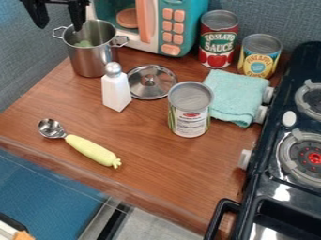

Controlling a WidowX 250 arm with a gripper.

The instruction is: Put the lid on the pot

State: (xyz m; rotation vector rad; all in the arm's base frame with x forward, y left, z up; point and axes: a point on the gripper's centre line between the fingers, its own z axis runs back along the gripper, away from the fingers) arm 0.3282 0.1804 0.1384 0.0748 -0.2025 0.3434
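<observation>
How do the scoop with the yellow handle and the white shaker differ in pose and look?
The white shaker stands upright, while the scoop lies flat. The shaker has flat white sides; the scoop's handle is rounded and yellow. The shaker's metal part is a knob-like top, the scoop's an open bowl. Both rest on the wooden counter.

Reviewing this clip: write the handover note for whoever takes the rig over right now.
Gripper: open, holding nothing, at the upper left by the pot's rim.
Pot: upright on the counter, uncovered, something green inside.
Lid: on the counter, knob up, between the white shaker and the unlabeled-top can.
Done: nothing of the lid placement.
Left: grasp the lid by its knob, lift it over the shaker, lower it onto the pot, release.
</observation>
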